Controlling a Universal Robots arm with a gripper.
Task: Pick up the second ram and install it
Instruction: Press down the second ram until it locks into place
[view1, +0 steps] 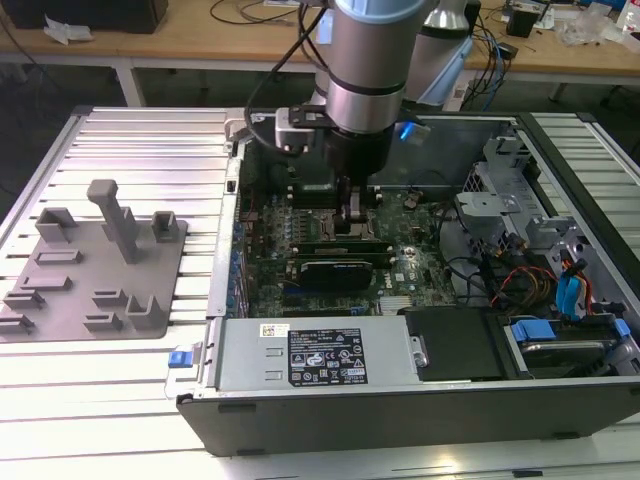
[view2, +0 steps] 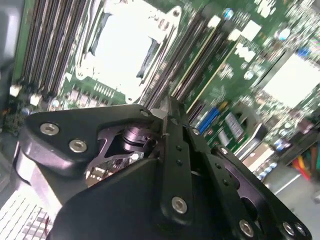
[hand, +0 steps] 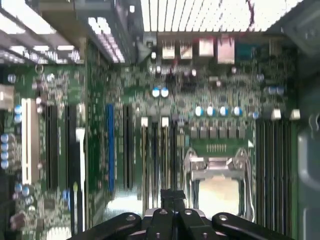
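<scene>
Here the open computer case (view1: 560, 180) lies on a slatted white table (view1: 140, 130); the gripper (view1: 357, 222), fingers pressed together, hangs over the motherboard (view1: 270, 225); wooden benches (view1: 200, 50) behind.

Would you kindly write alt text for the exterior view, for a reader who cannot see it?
A robot arm reaches down into an open computer case, its gripper low over the green motherboard by the memory slots. On the exterior view's left, a grey fixture plate sits on a slatted metal table.
</scene>
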